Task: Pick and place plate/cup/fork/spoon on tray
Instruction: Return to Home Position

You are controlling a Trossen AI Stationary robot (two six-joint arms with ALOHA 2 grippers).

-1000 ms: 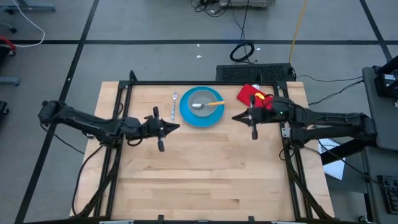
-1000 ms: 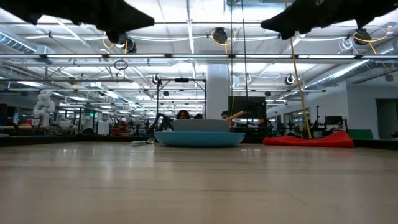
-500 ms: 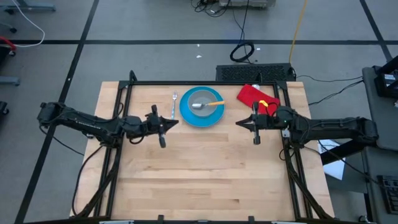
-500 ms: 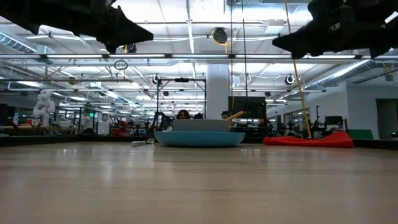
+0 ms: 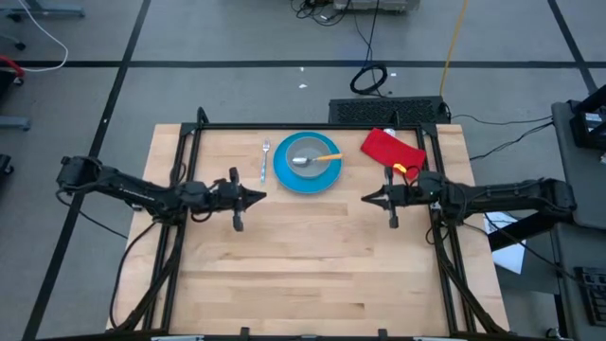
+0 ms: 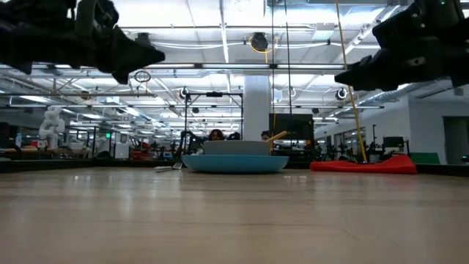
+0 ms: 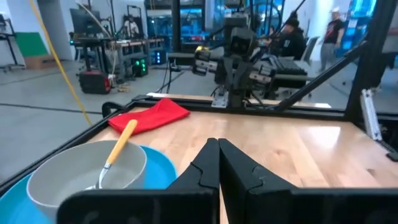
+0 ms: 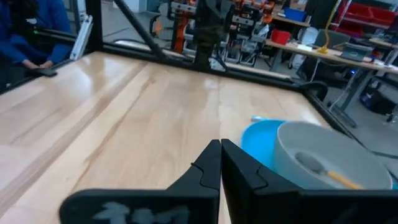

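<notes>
A bright-blue plate [image 5: 305, 187] sits near the far middle of a wooden table [image 5: 312, 265]. A pale grey cup [image 5: 312, 144] stands inside the plate. The spoon [image 5: 325, 156] rests in the cup, metal bowl down and orange handle leaning over the rim toward the right arm's side. They look stacked this way on purpose, as one nested setting. The fork with a light-blue handle [image 5: 265, 159] lies flat on the bare table just beside the plate, on the left arm's side, and is not part of the stack. A crumpled red cloth [image 5: 388, 147] lies beyond the plate on the right arm's side. No tray can be made out.

The left gripper [image 5: 258, 196] hangs on the near side of the fork, and the right gripper [image 5: 367, 199] on the near side of the cloth. Their tips point toward each other, well apart. The plate lies between them but farther back, and neither touches it. The low view shows both raised well clear of the table. The left fingers [image 7: 208, 165] are pressed together on nothing, and so are the right fingers [image 8: 211, 162]. Empty and lifted, the arms appear to be drawing away to rest.
</notes>
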